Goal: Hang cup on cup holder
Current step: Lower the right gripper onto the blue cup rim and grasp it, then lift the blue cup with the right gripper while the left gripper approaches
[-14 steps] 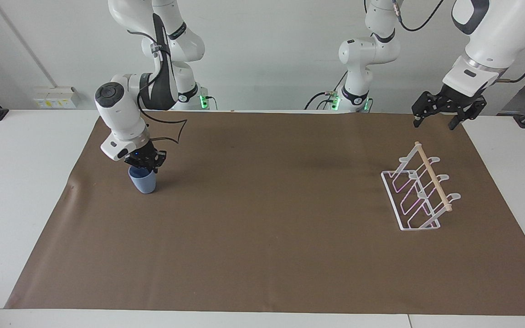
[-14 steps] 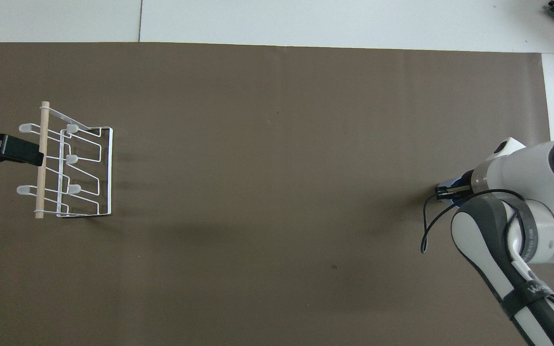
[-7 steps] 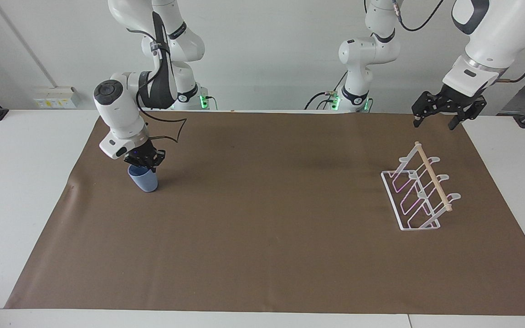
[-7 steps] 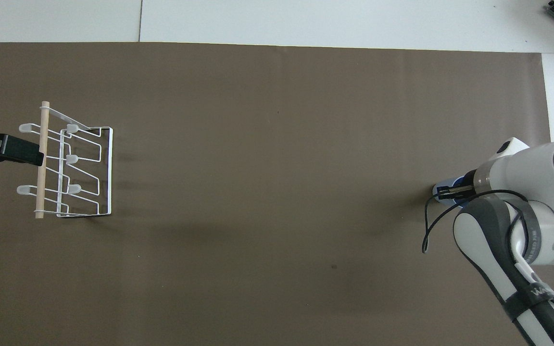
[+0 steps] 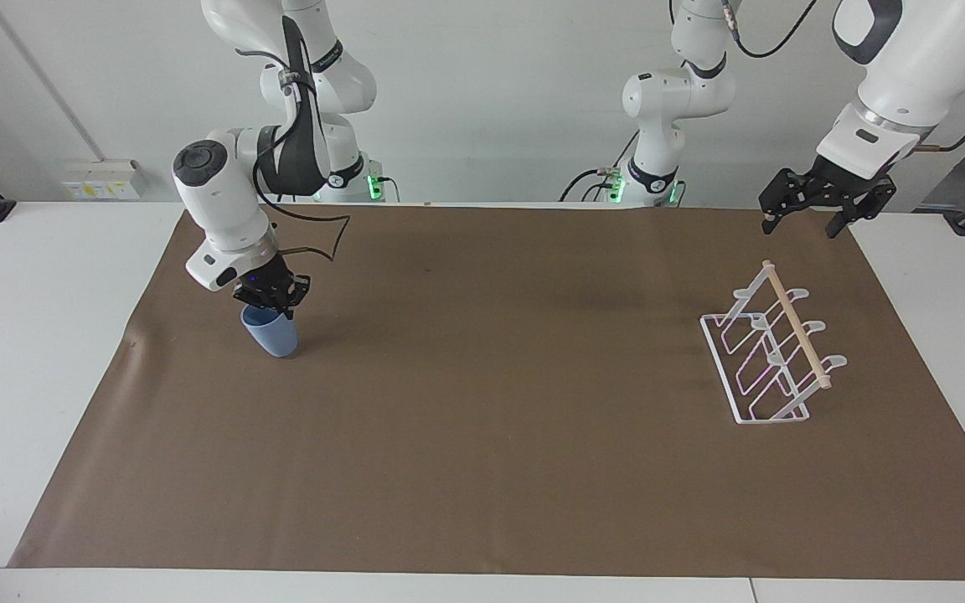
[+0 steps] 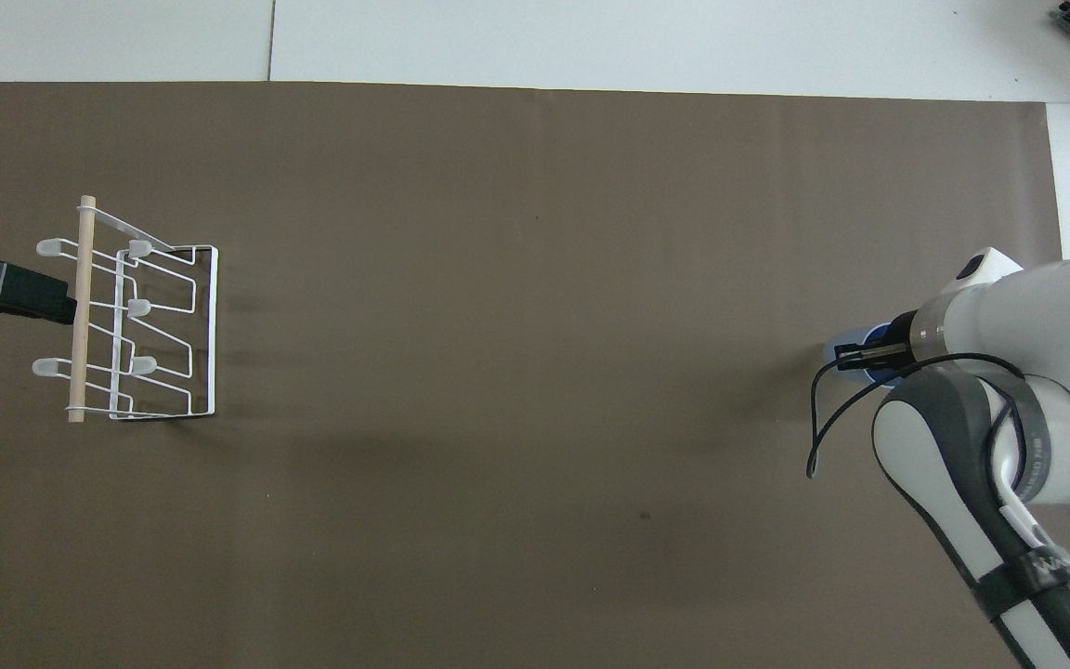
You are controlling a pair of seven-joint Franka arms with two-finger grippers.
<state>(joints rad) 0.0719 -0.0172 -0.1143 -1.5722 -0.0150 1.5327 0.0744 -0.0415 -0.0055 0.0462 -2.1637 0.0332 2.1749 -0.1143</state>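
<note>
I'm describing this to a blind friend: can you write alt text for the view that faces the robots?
The right gripper is shut on the rim of a tilted light-blue cup over a brown mat, at the right arm's end of the table. At the left arm's end stands an empty white wire cup holder, with the open left gripper waiting above the mat's edge.

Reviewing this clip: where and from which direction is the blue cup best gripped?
By the rim wall, from above. The cup is mouth-up and tapers toward its base, so one finger inside and one outside pinch it securely. The right gripper is shut on the rim this way, cup tilted.
</note>
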